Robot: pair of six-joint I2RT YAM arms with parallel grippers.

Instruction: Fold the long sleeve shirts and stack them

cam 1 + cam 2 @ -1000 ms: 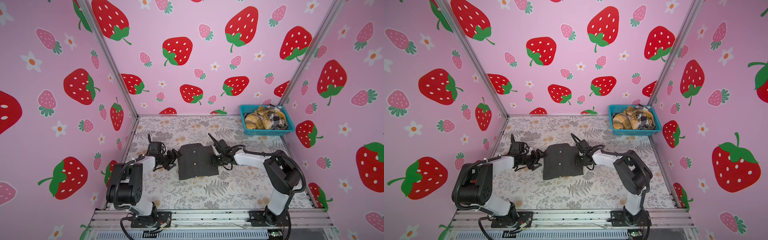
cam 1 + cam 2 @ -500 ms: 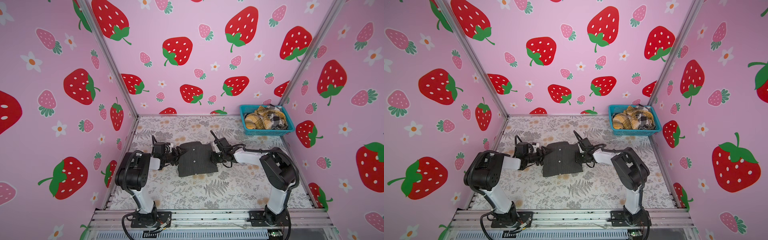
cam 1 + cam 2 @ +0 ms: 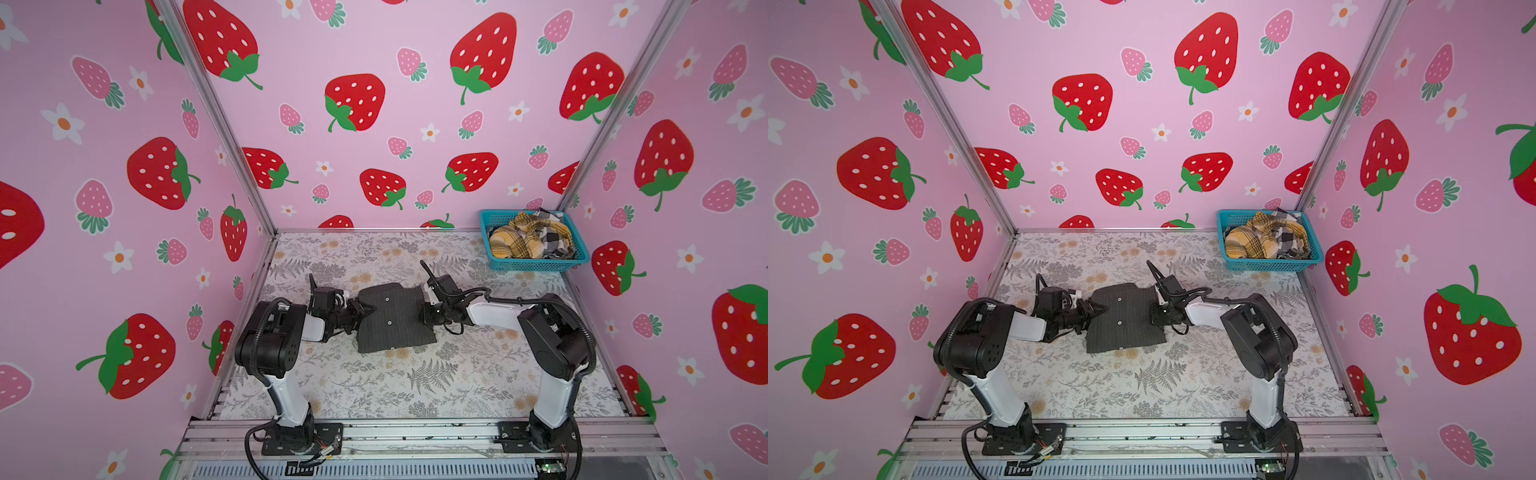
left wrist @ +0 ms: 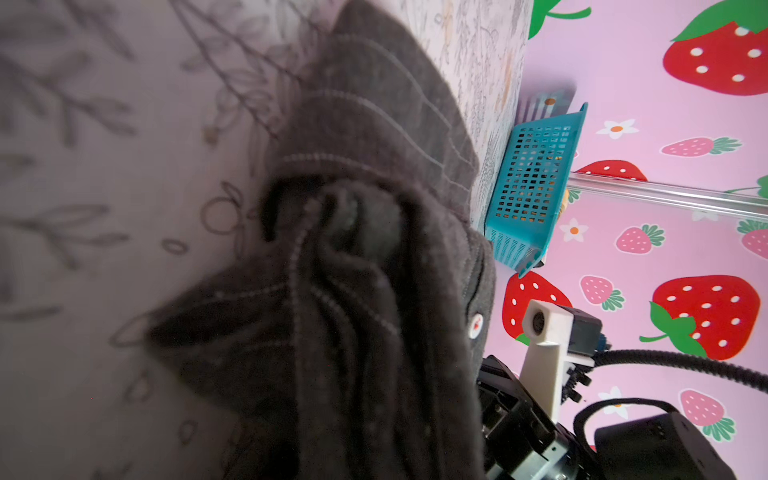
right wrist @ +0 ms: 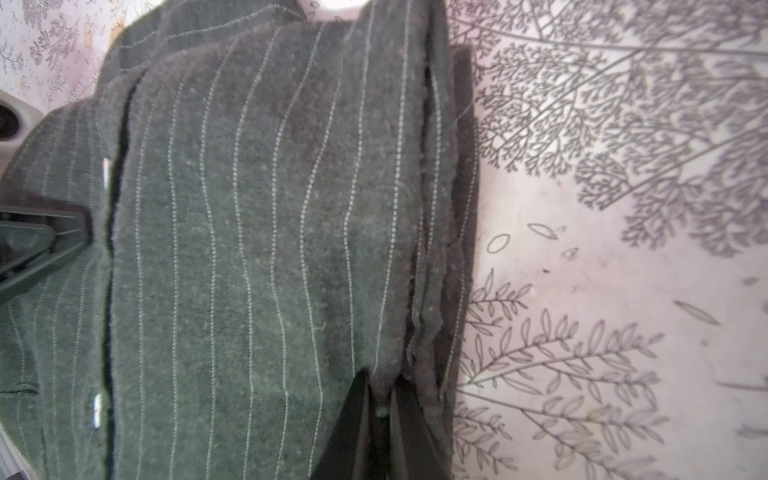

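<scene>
Mid-table: charcoal shirt | right fingers pinch its edge | left fingers at opposite edge, grip unclear

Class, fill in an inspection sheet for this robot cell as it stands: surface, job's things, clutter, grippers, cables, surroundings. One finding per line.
Surface: pale floral-print table cover, lying flat.
Job's things: dark charcoal pinstriped button-up shirt, partly folded, at the centre; mustard-yellow plaid shirt and black-and-white check shirt crumpled in the teal plastic mesh basket in the far right corner.
Clutter: nothing seen.
Grippers: left gripper at the charcoal shirt's left edge, jaws hidden by cloth; right gripper pinching the opposite edge.
Cables: black corrugated hoses along both arms; loose wires at the left base.
Surroundings: pink strawberry-print walls; aluminium frame rail in front.
</scene>
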